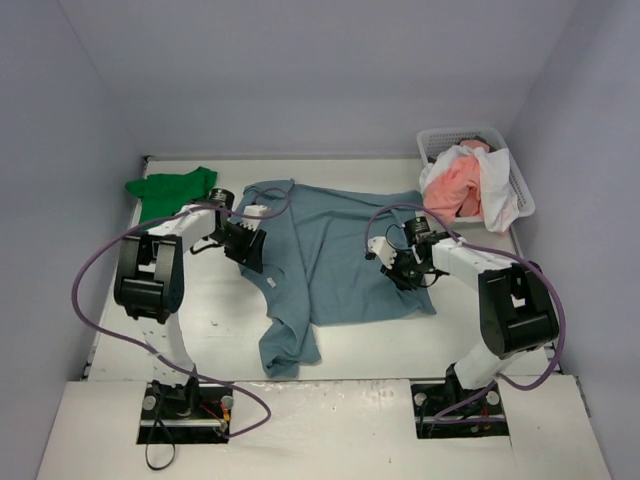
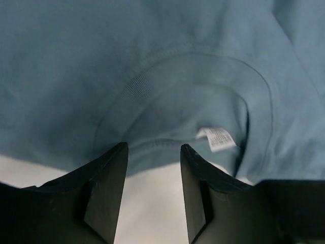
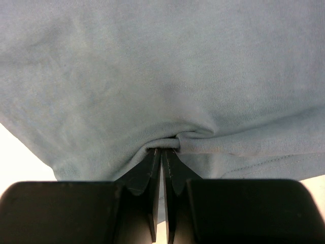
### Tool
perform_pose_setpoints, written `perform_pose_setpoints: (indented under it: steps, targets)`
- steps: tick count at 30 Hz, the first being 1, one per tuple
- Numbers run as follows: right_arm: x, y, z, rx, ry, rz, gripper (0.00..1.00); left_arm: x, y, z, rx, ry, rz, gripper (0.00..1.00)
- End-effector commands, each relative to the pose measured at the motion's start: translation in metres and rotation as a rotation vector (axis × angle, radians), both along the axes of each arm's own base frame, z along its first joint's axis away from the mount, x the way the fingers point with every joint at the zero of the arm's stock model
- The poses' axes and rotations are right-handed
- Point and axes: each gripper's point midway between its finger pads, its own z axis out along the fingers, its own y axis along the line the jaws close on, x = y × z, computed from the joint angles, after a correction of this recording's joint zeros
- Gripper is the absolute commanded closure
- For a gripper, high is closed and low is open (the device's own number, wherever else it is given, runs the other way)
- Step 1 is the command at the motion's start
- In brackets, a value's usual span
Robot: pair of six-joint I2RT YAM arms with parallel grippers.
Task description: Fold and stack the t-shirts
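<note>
Left wrist view showed the left gripper (image 2: 154, 147) with fingers half apart and nothing between them, tips over the collar rim of the blue shirt (image 2: 162, 61), bare table (image 2: 152, 203) beneath. Right wrist view had the right gripper (image 3: 162, 151) pinched tight on a fold at the shirt's edge. Print on the neck label (image 2: 217, 138) was too small to read. From above, the shirt lay spread mid-table, one part bunched toward the near edge; a green shirt (image 1: 170, 190) sat far left, a basket (image 1: 455, 133) far right, with bare table at near left
</note>
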Motion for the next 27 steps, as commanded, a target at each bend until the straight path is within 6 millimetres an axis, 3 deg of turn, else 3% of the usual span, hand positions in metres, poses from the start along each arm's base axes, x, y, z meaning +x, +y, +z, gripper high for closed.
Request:
perform_pose_setpoints:
  steps: [1,7,13,17,21,27]
  targets:
    - [-0.035,0.006,-0.009,0.029,0.125,0.012,0.97,0.032,-0.015,0.010,-0.020,-0.080,0.029,0.60]
    - [-0.036,0.005,-0.007,0.026,0.117,0.011,0.97,0.040,-0.007,-0.010,0.088,-0.095,0.044,0.60]
    - [-0.038,0.005,-0.012,0.021,0.135,0.013,0.97,0.055,0.045,-0.033,0.374,-0.160,0.117,0.61]
    - [-0.037,0.005,-0.013,0.020,0.136,0.011,0.97,0.063,0.072,-0.036,0.505,-0.194,0.164,0.61]
    - [-0.036,0.005,-0.012,0.021,0.134,0.012,0.97,0.076,0.112,-0.036,0.695,-0.246,0.237,0.61]
    - [-0.038,0.007,-0.011,0.034,0.138,0.009,0.97,0.104,0.131,-0.033,0.777,-0.291,0.273,0.60]
